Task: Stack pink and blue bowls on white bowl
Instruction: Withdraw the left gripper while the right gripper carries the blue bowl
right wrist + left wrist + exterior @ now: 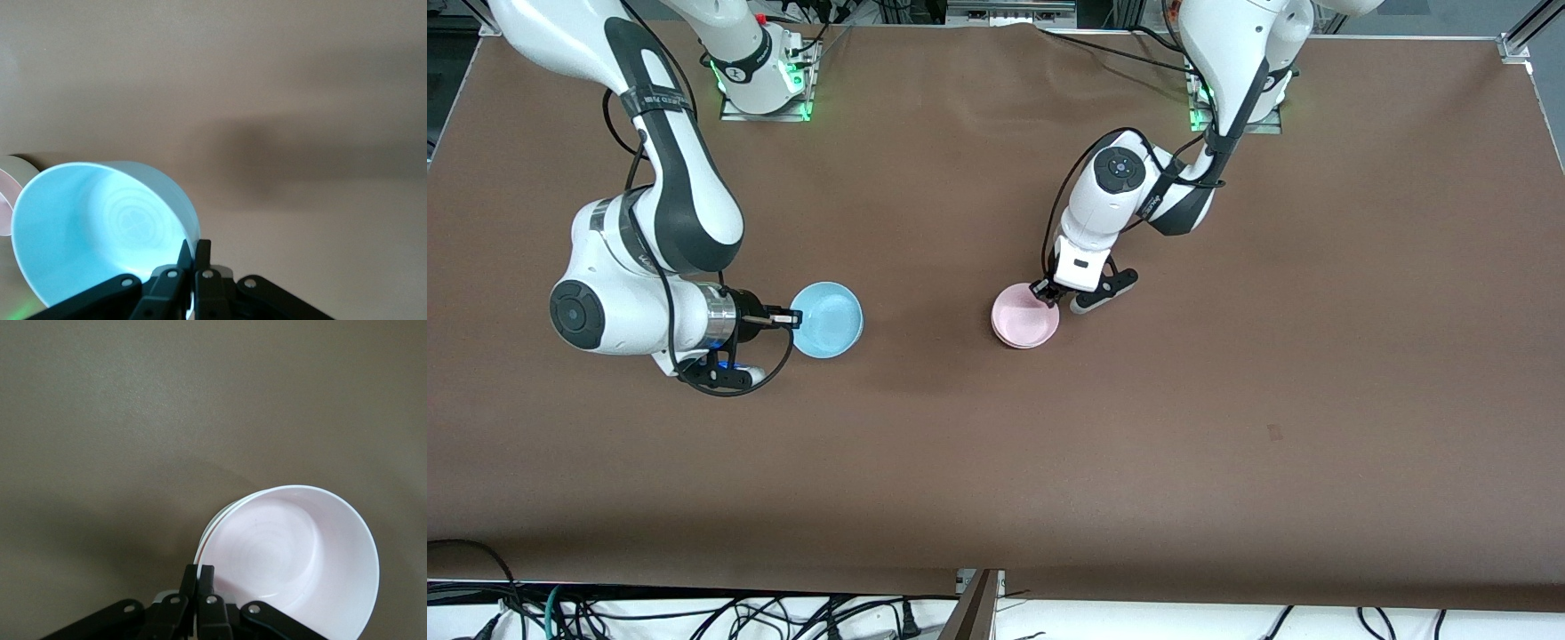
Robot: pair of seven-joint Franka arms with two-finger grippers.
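my left gripper (pixel 1047 292) was clamped on the rim of the pink bowl (pixel 1024 316), already nested in the white bowl (pixel 212 528) near mid-table. my right gripper (pixel 785 316) pinched the blue bowl (pixel 829 319), well apart from that stack toward the right arm's end. best play, i judged: lift blue level, centre it over pink, then lower gently.

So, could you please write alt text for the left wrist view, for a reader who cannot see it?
The left gripper is shut on the rim of a pink bowl, which is nested in another bowl whose white rim shows just beside it. Around them is only the plain brown table.
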